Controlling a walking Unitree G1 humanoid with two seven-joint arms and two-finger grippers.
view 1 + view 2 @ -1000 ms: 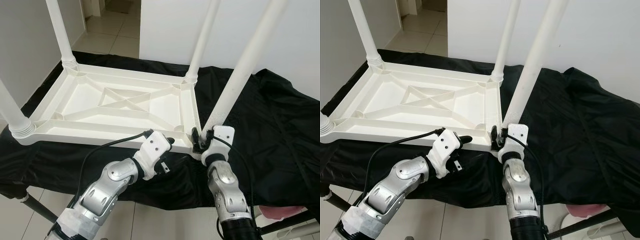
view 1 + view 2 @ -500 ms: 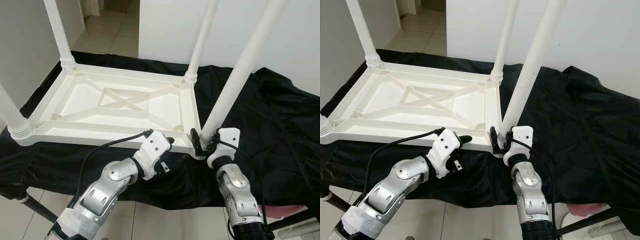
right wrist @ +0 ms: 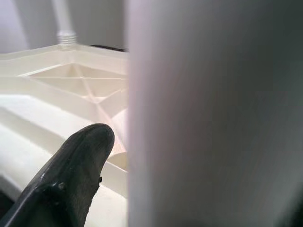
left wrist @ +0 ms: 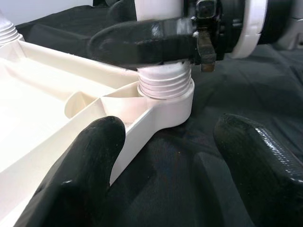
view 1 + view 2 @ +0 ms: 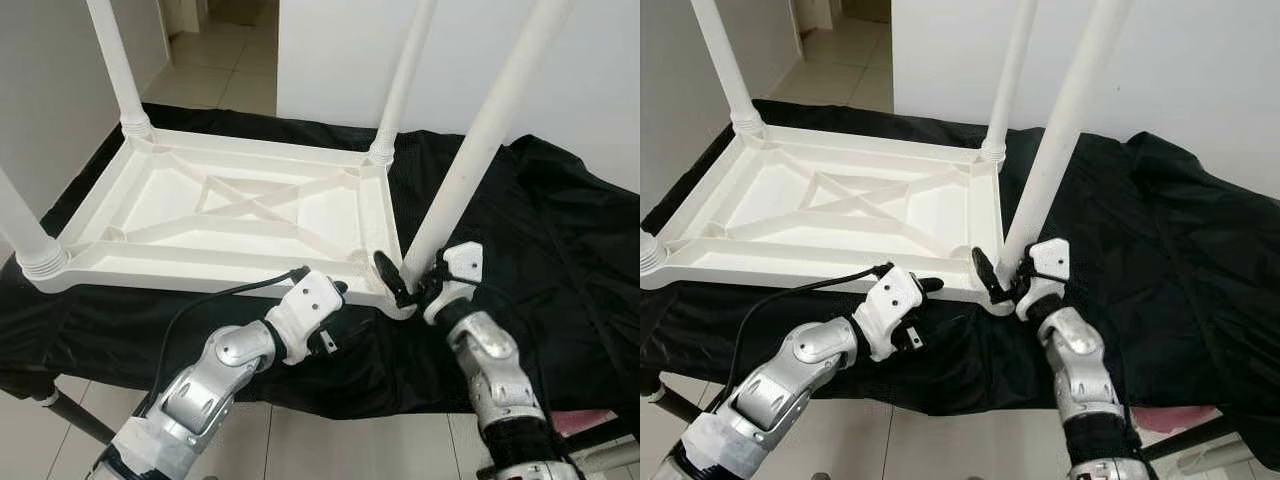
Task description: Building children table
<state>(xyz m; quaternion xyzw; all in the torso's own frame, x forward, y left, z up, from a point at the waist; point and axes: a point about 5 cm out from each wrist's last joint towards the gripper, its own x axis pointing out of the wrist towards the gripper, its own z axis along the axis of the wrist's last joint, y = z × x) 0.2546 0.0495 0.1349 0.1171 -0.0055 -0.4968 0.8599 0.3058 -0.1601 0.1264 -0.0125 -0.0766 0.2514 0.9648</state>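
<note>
Black cloth covers the worktop with the upside-down white table on it, left gripper reaching low at its near edge with fingers spread, right gripper angled in, open around the near-right leg.

upturned white table on black cloth, my right gripper open around near corner leg, my left gripper at table edge

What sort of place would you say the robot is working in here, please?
Probably a room in a home: plain white walls, a beige tiled floor running through a doorway, and a work surface draped in black cloth bearing an upturned white plastic table.
</note>
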